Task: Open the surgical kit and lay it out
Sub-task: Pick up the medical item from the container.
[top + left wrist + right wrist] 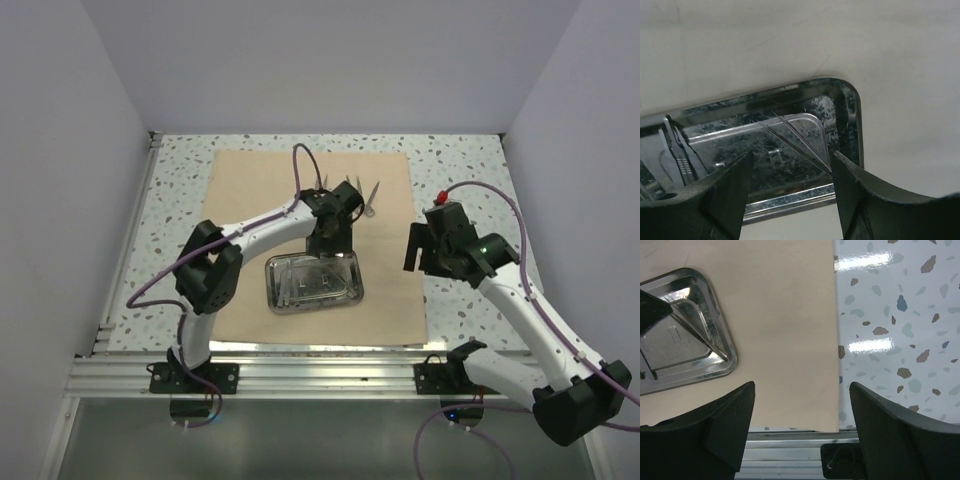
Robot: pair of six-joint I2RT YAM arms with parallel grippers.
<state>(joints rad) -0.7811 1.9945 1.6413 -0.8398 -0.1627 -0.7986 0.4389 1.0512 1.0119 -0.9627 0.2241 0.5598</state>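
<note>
The tan cloth wrap (250, 190) lies spread flat on the table. On it stands the steel tray (345, 295), with slim instruments (298, 287) inside. Several more instruments (352, 188) lie in a row on the cloth behind it. My left gripper (331, 243) hangs over the tray's far edge. In the left wrist view this gripper (792, 159) is open, and thin tweezers (792, 137) lie in the tray (852, 110) with one end beside the right finger (855, 200). Forceps (682, 155) lie at the tray's left. My right gripper (802, 387) is open and empty above the cloth (785, 315).
The cloth's right edge borders the speckled tabletop (900, 315). An aluminium rail (790, 455) runs along the near edge of the table. White walls (70, 150) close in the table on three sides. The right arm (520, 310) reaches in from the lower right.
</note>
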